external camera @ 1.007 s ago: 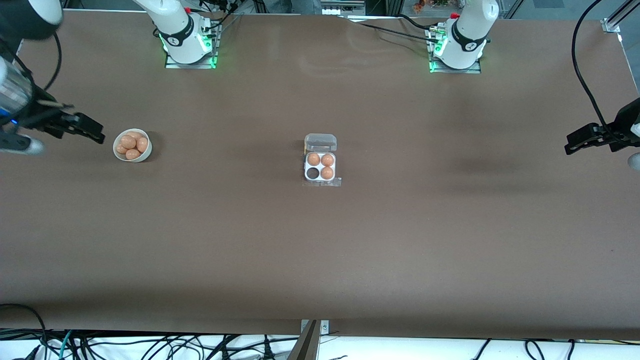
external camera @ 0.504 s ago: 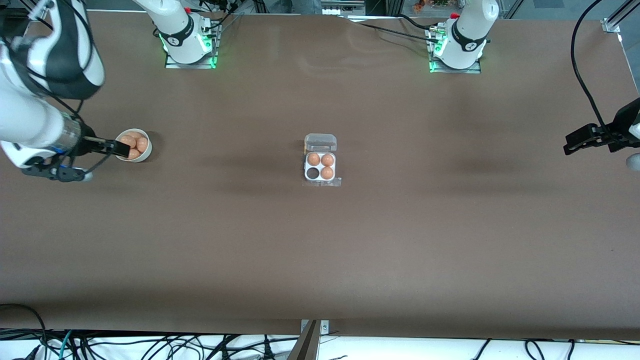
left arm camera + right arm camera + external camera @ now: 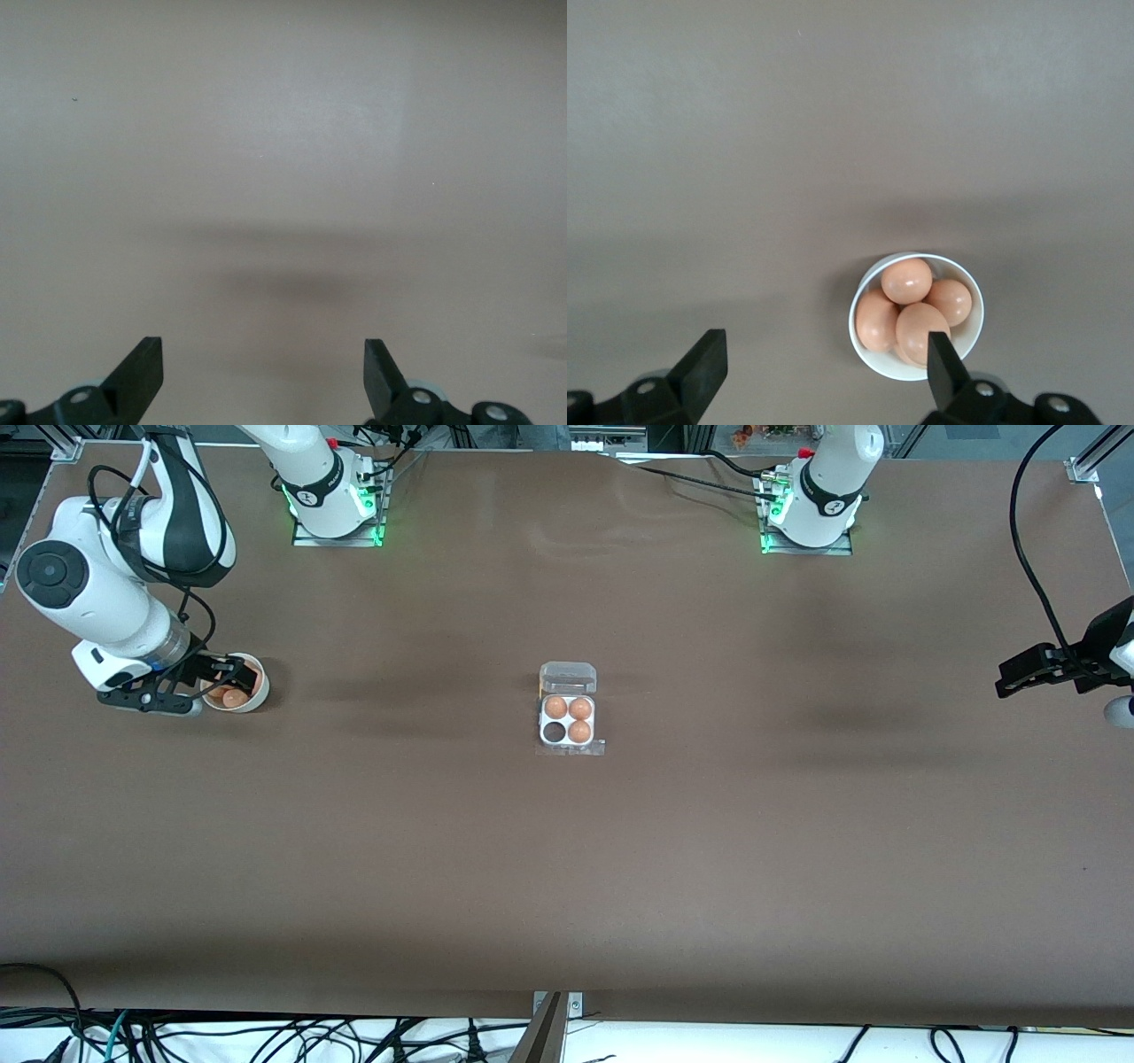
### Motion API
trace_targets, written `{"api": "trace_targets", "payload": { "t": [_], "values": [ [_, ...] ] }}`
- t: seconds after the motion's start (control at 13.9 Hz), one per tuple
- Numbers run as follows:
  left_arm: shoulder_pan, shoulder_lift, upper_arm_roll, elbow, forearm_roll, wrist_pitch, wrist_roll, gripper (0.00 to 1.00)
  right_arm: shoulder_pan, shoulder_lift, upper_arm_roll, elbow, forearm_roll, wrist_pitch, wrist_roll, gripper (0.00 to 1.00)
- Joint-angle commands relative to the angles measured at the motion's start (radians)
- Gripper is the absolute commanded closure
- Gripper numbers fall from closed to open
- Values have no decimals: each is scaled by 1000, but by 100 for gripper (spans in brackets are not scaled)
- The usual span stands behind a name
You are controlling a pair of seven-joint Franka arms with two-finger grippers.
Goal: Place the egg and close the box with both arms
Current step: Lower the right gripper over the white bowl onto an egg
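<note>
The clear box (image 3: 567, 723) sits mid-table with its lid (image 3: 568, 677) folded open. Three brown eggs fill its cells and one cell (image 3: 555, 732) is empty. Toward the right arm's end, a cream bowl (image 3: 248, 706) holds several loose eggs (image 3: 232, 700). My right gripper (image 3: 232, 677) hangs open over this bowl. In the right wrist view the bowl (image 3: 879, 366) and its eggs (image 3: 906, 281) lie beside one finger of the right gripper (image 3: 822, 354), which holds nothing. My left gripper (image 3: 1010, 677) waits open over the table's edge at the left arm's end; in its wrist view the left gripper (image 3: 262, 354) shows only bare table.
Both arm bases (image 3: 335, 505) (image 3: 811, 514) stand along the table's edge farthest from the front camera. Brown tabletop (image 3: 567, 868) stretches between bowl and box and nearer to the front camera. Cables (image 3: 266, 1036) hang off the table's nearest edge.
My right arm has swung in from the table's end, and its gripper now hangs over the bowl of eggs. The left arm and the box have not moved.
</note>
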Motion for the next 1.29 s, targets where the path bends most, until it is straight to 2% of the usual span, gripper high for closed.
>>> {"api": "trace_targets", "payload": {
  "t": [0.0,0.14,0.58,1.22],
  "values": [
    [-2,10,-3,27,14,-21,6,0,-4,-10,-58,-90,-17,117,-87,0],
    [-2,9,-3,29,17,-21,6,0,-2,24,-107,-93,-17,150,-171,0],
    [-4,10,-3,27,17,-21,6,0,-4,84,-147,-141,-15,253,-262,0],
    [-4,15,-3,29,14,-22,4,0,-4,118,-147,-141,-15,222,-305,0]
  ]
}}
